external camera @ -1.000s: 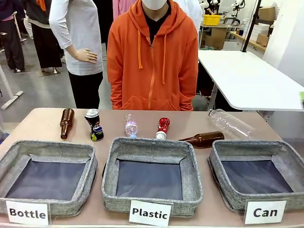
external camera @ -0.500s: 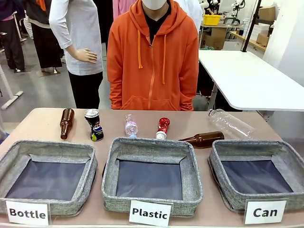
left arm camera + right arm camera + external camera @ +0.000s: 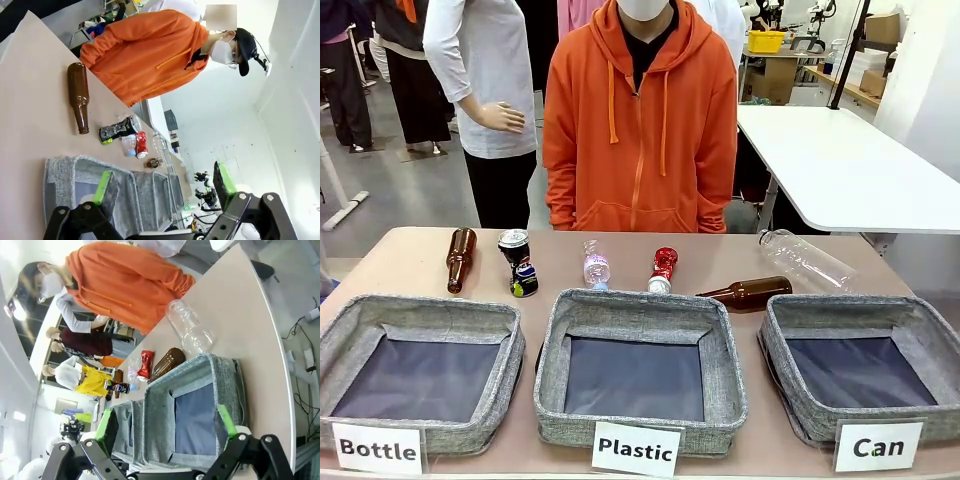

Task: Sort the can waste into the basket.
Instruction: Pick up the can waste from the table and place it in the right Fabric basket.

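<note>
A black Pepsi can (image 3: pixel 518 262) lies on the far side of the table, behind the gap between the Bottle and Plastic baskets. Behind the Plastic basket lies a crushed red can (image 3: pixel 663 269). The grey basket (image 3: pixel 840 312) labelled "Can" sits at the front right, with nothing in it. My left gripper (image 3: pixel 164 180) hangs open off to the left side, well short of the black can (image 3: pixel 119 130) and red can (image 3: pixel 141 144). My right gripper (image 3: pixel 165 425) is open off to the right side, and the red can (image 3: pixel 145 364) lies beyond it.
Two more grey baskets stand in the front row, Bottle (image 3: pixel 420 310) and Plastic (image 3: pixel 638 305). Brown glass bottles (image 3: pixel 459 258) (image 3: pixel 750 292) and clear plastic bottles (image 3: pixel 596 265) (image 3: pixel 806 258) lie in the same far row as the cans. A person in an orange hoodie (image 3: pixel 640 120) stands at the far edge.
</note>
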Available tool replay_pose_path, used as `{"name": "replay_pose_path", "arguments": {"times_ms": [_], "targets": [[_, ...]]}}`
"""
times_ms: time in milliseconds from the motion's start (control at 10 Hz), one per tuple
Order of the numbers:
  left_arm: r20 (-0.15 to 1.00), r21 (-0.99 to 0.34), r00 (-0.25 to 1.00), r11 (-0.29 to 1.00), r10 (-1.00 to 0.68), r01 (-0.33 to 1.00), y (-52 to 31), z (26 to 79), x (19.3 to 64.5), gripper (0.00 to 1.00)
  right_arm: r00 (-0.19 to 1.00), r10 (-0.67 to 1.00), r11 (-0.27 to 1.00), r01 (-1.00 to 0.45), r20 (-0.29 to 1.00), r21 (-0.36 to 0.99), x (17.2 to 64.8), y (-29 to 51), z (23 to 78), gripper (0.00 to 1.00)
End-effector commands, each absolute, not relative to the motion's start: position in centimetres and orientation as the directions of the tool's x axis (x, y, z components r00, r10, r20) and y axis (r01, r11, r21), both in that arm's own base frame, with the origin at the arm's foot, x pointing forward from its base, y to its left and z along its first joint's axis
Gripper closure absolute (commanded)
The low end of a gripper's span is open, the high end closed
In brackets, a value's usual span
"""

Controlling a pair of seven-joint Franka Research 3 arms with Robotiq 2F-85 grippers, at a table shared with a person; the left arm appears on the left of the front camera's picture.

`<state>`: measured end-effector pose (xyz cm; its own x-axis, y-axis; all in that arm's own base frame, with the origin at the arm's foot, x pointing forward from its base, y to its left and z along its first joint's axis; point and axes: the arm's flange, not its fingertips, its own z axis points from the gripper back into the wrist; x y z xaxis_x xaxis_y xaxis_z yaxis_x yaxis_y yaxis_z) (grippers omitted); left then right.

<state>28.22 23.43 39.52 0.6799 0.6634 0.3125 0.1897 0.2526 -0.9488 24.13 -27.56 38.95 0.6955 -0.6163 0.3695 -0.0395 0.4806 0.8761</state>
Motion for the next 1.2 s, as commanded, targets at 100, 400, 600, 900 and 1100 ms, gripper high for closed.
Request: {"name": "replay_pose_path", "arguments": {"times_ms": [100,400,600,900,1100], "targets": [[0.346,-0.937,0.676,0.276,0.650,0.214,23.5,40.0,28.1,0.00,0.682,-0.611,0.495,-0.066,0.402,0.866,23.9,-27.8,39.2,0.00],[0.323,-0.944,0.682,0.269,0.656,0.188,23.5,40.1,27.9,0.00,0.682,-0.611,0.495,-0.066,0.402,0.866,23.9,-27.8,39.2,0.00],[0.464,-0.864,0.753,0.427,0.467,0.267,20.8,41.4,30.4,0.00,0.682,-0.611,0.495,-0.066,0.402,0.866,23.9,-27.8,39.2,0.00],[0.679,-0.700,0.700,0.481,0.221,0.527,15.2,43.5,34.6,0.00,0.682,-0.611,0.495,-0.066,0.402,0.866,23.9,-27.8,39.2,0.00],[0.795,-0.563,0.602,0.459,0.074,0.687,11.4,43.3,37.0,0.00,0.682,-0.611,0.495,-0.066,0.402,0.866,23.9,-27.8,39.2,0.00]]}}
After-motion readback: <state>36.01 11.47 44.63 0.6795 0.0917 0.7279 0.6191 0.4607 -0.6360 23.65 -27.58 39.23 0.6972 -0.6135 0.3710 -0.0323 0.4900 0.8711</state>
